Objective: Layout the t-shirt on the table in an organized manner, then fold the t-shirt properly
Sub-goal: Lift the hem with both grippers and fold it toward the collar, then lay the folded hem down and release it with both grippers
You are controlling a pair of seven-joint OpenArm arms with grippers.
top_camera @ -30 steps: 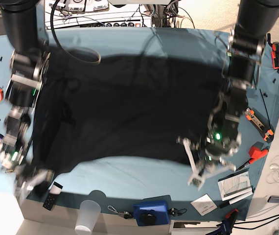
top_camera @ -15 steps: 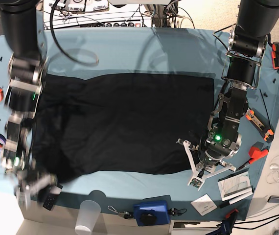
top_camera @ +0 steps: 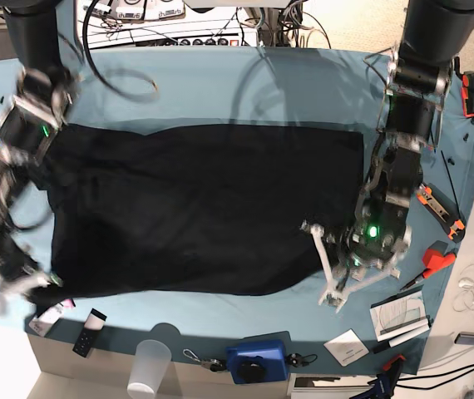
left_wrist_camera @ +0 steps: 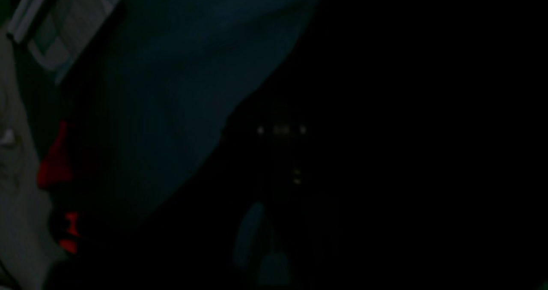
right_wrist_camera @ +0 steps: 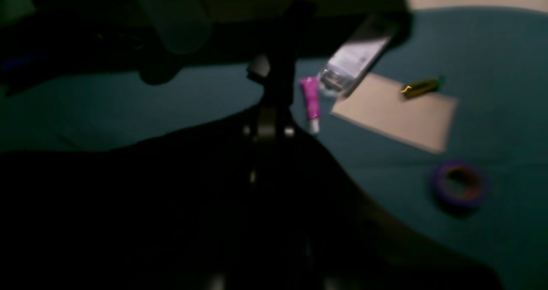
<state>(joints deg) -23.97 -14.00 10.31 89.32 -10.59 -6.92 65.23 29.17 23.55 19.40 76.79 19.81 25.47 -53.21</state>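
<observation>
The black t-shirt (top_camera: 204,208) lies spread, plain side up, on the teal table (top_camera: 220,83). My left gripper (top_camera: 327,270) is at the shirt's near right corner and looks shut on the hem. The left wrist view is very dark and shows black fabric (left_wrist_camera: 406,110), papers and red tools on the table (left_wrist_camera: 171,67). My right gripper (top_camera: 17,287) is blurred at the near left corner and is shut on the shirt. In the right wrist view the fabric (right_wrist_camera: 171,204) rises to a peak at that gripper (right_wrist_camera: 267,127). No print or neck label shows.
A clear cup (top_camera: 150,366), a blue box (top_camera: 258,362) and papers (top_camera: 399,314) sit along the near edge. Red (top_camera: 436,259) and orange-black (top_camera: 441,212) tools lie at the right. A pink tube (right_wrist_camera: 310,99), a card (right_wrist_camera: 394,114) and a purple tape roll (right_wrist_camera: 458,185) lie by my right gripper.
The shirt dropped from a lifted, blurred state to lying flat. My right arm swung outward to the left, drawing the near left corner with it. My left gripper hardly moved.
</observation>
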